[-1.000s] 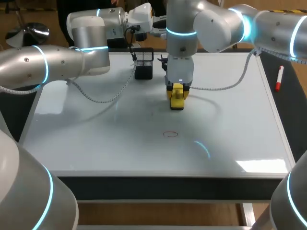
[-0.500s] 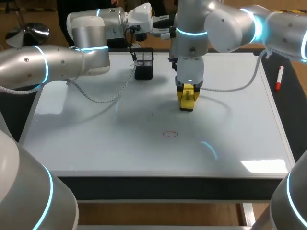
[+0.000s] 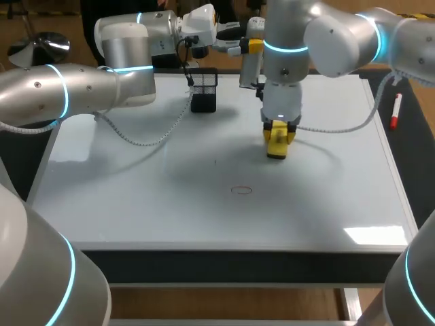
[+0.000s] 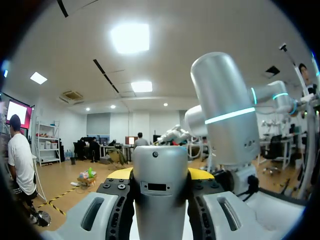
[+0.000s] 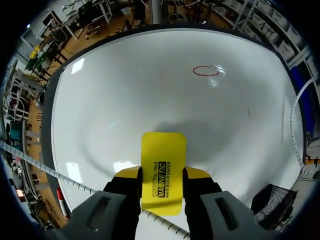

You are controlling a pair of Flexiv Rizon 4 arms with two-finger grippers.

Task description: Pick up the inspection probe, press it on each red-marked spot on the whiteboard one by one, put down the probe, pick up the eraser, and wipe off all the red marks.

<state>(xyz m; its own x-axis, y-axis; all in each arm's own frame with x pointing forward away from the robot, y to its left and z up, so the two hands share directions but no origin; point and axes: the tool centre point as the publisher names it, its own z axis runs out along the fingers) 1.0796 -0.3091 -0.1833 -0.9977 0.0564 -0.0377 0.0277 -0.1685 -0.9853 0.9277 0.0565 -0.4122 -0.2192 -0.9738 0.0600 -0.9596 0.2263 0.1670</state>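
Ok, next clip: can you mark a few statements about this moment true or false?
1. The right tool is shut on the yellow eraser. True.
2. The eraser covers the red circle. False: the red circle lies uncovered on the whiteboard, apart from the eraser and ahead of the right tool.
3. The left tool grips the inspection probe. True.
4. The red marker lies inside the black mesh basket. False: the red marker lies beside the whiteboard's right edge, far from the black mesh basket at the back.
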